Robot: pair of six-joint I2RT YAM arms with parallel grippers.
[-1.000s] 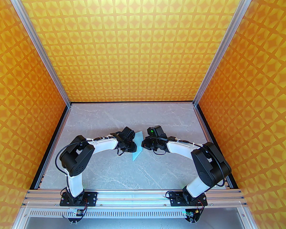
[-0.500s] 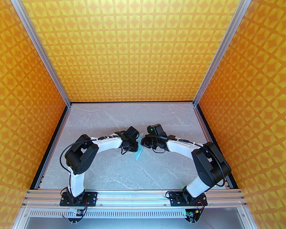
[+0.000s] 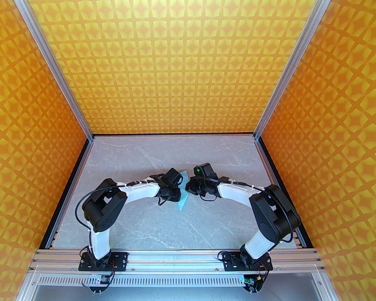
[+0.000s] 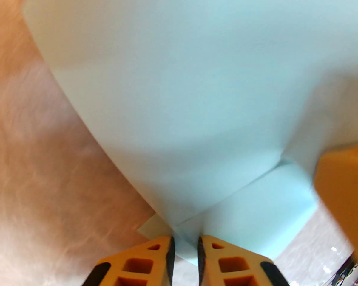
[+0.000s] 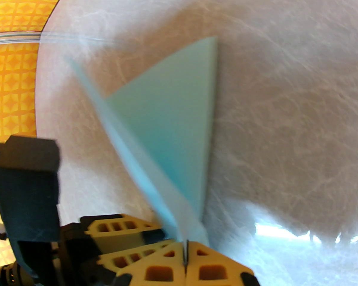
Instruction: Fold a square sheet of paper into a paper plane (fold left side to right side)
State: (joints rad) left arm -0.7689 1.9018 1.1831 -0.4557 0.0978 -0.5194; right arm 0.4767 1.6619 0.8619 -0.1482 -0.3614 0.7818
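The square sheet of paper is pale blue and folded into a pointed triangular shape. It stands lifted off the grey table between my two grippers, its tip pointing toward the near edge. In the left wrist view the sheet spreads wide, with a crease near its lower edge, and my left gripper is slightly open around its bottom corner. The right gripper pinches the paper where its layers meet, fingers fully together. The right gripper's orange finger shows beside the sheet. Both grippers nearly touch at mid-table.
The grey marbled table is walled by orange patterned panels on the left, the back and the right. An aluminium rail with the arm bases runs along the near edge. The left gripper's body sits close to the right fingers.
My left gripper has shifted right, closer to the right gripper, and the paper now looks narrower from above. The right arm has edged slightly left.
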